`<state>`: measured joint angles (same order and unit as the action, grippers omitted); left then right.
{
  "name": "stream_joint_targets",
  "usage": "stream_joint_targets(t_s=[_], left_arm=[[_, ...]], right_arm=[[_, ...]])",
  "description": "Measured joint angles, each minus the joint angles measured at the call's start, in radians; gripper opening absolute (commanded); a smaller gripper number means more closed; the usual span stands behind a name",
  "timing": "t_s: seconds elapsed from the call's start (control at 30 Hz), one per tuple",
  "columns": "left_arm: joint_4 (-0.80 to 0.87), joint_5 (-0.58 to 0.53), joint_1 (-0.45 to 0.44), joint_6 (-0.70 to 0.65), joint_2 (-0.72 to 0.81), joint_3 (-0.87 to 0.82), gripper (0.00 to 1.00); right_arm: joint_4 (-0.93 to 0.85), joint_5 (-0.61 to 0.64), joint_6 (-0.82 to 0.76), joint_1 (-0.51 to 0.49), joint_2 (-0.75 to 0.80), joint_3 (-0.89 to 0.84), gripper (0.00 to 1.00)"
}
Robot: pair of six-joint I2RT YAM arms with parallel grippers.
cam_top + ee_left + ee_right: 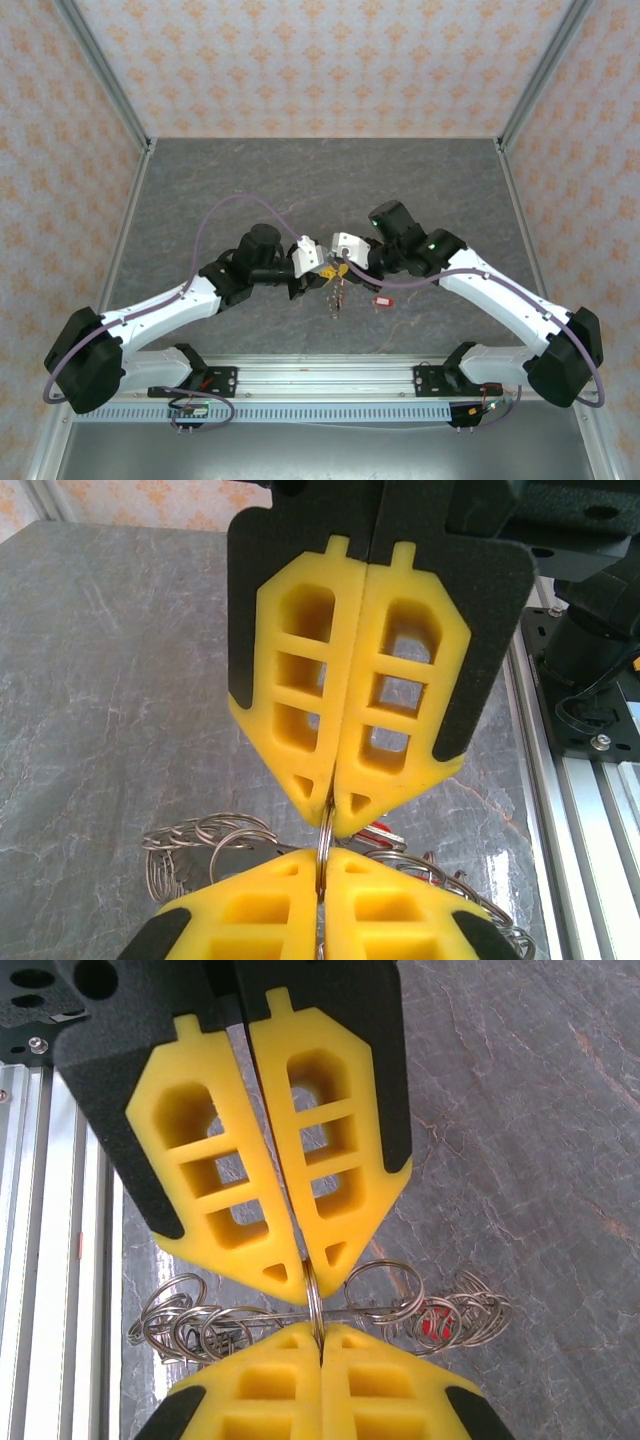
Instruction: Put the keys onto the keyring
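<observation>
metal keyring (314,1308) clamped by left end effector (331,805) and right end effector (305,1271)

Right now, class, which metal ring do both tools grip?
The edge-on ring at centre, pinched by left tool and right tool; the others sit ungripped beside it.

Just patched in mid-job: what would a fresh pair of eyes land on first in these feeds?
The two arms meet tip to tip at mid-table, with the left tool and the right tool both shut on the same thin keyring from opposite sides. Loops of small rings fan out beside it. One red key tag lies apart on the grey table.
</observation>
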<state>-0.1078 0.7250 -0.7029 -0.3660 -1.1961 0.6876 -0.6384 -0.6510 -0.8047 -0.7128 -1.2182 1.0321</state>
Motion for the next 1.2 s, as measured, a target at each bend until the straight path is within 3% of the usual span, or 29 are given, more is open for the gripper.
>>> stream_joint_targets(t_s=[0.1, 0.2, 0.3, 0.43, 0.6, 0.8, 0.97, 1.2], left_arm=[[-0.001, 0.000, -0.001, 0.001, 0.000, 0.000, 0.11], [-0.001, 0.000, -0.001, 0.002, 0.000, 0.000, 0.02], [0.000, 0.000, -0.003, 0.001, 0.000, 0.000, 0.02], [0.000, 0.000, -0.003, -0.001, 0.000, 0.000, 0.11], [0.000, 0.000, -0.005, -0.001, 0.003, 0.000, 0.00], [-0.005, -0.004, -0.005, 0.001, 0.018, -0.009, 0.00], [-0.027, -0.012, -0.005, 0.010, 0.034, -0.027, 0.00], [-0.062, -0.011, -0.005, 0.051, 0.038, -0.063, 0.00]], right_arm=[[0.001, -0.003, 0.008, 0.000, 0.000, 0.000, 0.02], [0.002, -0.002, 0.009, 0.000, 0.000, 0.000, 0.02], [0.003, -0.002, 0.015, 0.000, 0.000, -0.001, 0.02], [0.027, -0.002, 0.026, 0.000, 0.016, -0.019, 0.01], [0.056, -0.010, 0.037, -0.002, 0.031, -0.032, 0.01], [0.080, -0.014, 0.045, -0.001, 0.042, -0.046, 0.04], [0.125, -0.014, 0.053, -0.002, 0.063, -0.077, 0.16], [0.193, -0.021, 0.088, 0.020, 0.089, -0.156, 0.13]])
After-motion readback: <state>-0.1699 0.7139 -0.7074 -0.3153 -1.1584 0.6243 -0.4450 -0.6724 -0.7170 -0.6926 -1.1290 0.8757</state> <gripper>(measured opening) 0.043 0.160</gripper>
